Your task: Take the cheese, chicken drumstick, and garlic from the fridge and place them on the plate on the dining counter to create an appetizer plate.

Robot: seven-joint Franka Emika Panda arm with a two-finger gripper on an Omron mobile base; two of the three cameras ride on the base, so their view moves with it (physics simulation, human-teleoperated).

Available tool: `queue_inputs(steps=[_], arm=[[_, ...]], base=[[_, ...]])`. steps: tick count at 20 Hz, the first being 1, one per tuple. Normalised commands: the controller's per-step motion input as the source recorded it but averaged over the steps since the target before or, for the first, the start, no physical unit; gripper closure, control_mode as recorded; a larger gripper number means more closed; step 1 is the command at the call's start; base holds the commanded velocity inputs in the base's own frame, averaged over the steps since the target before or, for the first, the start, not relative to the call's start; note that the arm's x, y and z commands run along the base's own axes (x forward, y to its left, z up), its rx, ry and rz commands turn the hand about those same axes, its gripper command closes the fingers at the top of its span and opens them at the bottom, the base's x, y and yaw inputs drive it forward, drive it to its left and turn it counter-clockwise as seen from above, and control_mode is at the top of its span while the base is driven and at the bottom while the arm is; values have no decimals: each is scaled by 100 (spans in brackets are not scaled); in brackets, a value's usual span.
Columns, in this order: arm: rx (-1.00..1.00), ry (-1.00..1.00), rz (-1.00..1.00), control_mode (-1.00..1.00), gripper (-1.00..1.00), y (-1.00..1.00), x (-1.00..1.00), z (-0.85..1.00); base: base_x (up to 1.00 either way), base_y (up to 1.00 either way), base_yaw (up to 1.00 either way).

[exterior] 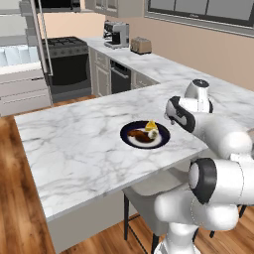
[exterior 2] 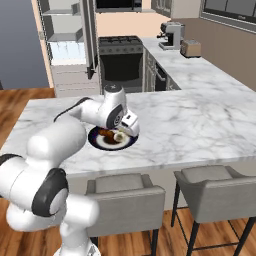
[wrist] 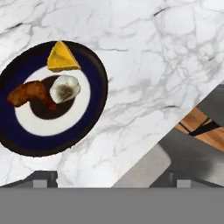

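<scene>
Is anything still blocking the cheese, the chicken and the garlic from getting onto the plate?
No, nothing is. The cheese, the chicken drumstick and the garlic already lie on the plate on the dining counter. The open gripper hangs above, holding nothing.

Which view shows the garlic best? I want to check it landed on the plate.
The hand view: the garlic lies in full sight on the plate, touching the chicken drumstick. The left base view shows it small; in the right base view it is small too.
</scene>
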Motion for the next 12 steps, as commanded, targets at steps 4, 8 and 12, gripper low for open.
queue_inputs(steps=[4, 8, 12], arm=[[5, -28, 21, -100, -100, -51, -100, 32], [7, -27, 19, -100, -100, -49, -89, 9], [8, -23, 18, -100, -100, -78, -93, 15]], base=[[0, 0, 0], [0, 0, 0], [0, 0, 0]])
